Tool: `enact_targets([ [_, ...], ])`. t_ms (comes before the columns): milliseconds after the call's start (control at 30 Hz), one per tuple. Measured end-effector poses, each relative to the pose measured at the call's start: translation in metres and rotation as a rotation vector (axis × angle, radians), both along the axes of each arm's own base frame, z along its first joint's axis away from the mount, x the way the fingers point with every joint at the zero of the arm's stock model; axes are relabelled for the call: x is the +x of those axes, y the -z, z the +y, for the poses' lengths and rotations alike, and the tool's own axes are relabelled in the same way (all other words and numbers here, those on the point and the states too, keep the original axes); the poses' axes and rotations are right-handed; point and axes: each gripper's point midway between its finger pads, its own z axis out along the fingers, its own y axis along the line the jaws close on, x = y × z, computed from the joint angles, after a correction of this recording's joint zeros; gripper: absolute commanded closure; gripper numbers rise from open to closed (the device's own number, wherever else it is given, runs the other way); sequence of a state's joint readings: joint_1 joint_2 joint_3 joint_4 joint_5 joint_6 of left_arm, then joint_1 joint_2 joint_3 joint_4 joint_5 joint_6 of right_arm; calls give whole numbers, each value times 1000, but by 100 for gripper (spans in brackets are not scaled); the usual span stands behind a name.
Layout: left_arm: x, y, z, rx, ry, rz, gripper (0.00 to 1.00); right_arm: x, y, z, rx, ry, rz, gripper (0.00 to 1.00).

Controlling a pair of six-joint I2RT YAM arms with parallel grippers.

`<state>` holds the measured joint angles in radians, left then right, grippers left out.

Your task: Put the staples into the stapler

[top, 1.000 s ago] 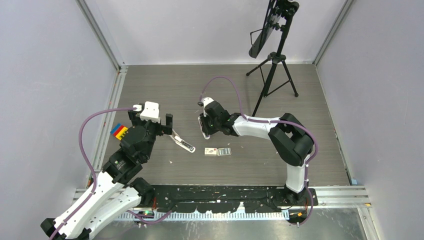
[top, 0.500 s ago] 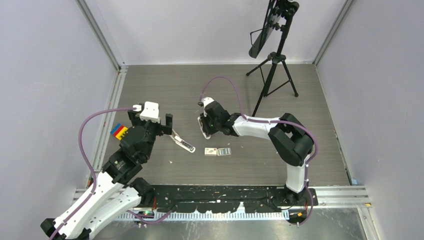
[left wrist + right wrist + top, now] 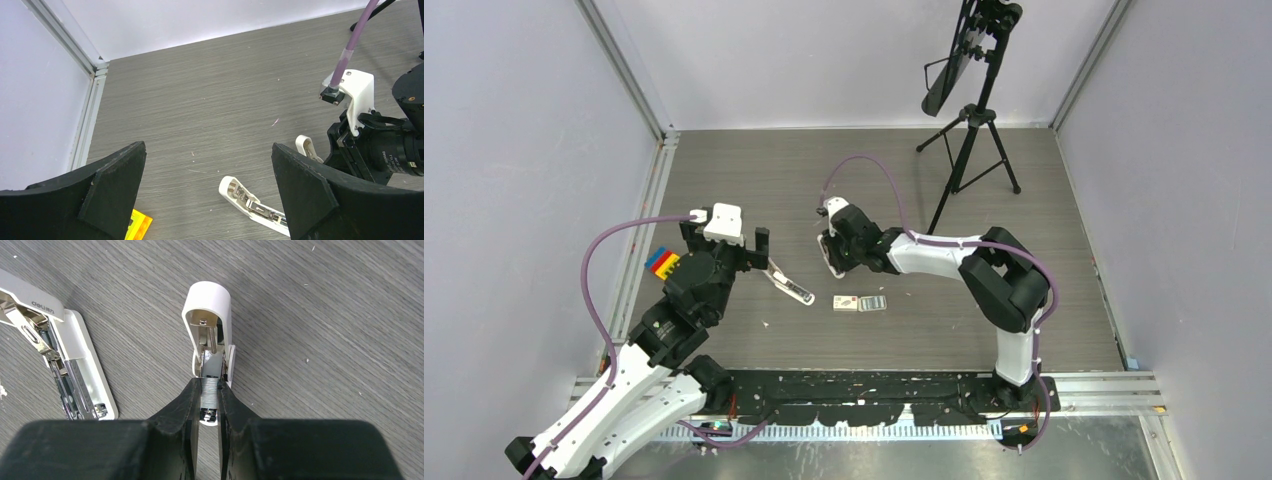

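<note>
Desk (image 3: 754, 170) of grey wood-grain fills the overhead view, with a black tripod (image 3: 969, 150) standing at its upper right. My left tool (image 3: 207, 150) hangs left of centre there, released, its two black fingers (image 3: 107, 192) spread wide. My right tool (image 3: 209, 386) is just above centre in the overhead view, clenched narrow on the staples (image 3: 210, 396), a ribbed grey strip pinched between its fingers.

The stapler (image 3: 791, 288), long, slim and white, lies flat on the desk between the two tools, just below and right of the left one. It is swung open so the silver channel shows.

A shorter, stubby white stapler (image 3: 207, 310) lies under the right tool, also open, its rounded end toward the top of the right wrist frame. The held strip is over its near end, and I cannot tell whether they touch.

Below the right tool in the overhead view lie a small white box (image 3: 847, 303) with red marks and, right beside it, a grey tray (image 3: 874, 302). A block (image 3: 661, 262) striped blue, red and yellow lies left of the left tool.
</note>
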<state>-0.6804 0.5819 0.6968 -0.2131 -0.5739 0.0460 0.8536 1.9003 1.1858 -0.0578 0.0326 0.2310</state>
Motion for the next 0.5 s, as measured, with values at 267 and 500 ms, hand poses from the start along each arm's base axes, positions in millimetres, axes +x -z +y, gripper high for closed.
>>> enact_targets([
  [267, 0, -1, 0, -2, 0, -2, 1, -2, 2, 1, -20, -14, -5, 82],
  [500, -1, -1, 1, -3, 0, -4, 1, -4, 3, 0, -29, -16, -1, 77],
])
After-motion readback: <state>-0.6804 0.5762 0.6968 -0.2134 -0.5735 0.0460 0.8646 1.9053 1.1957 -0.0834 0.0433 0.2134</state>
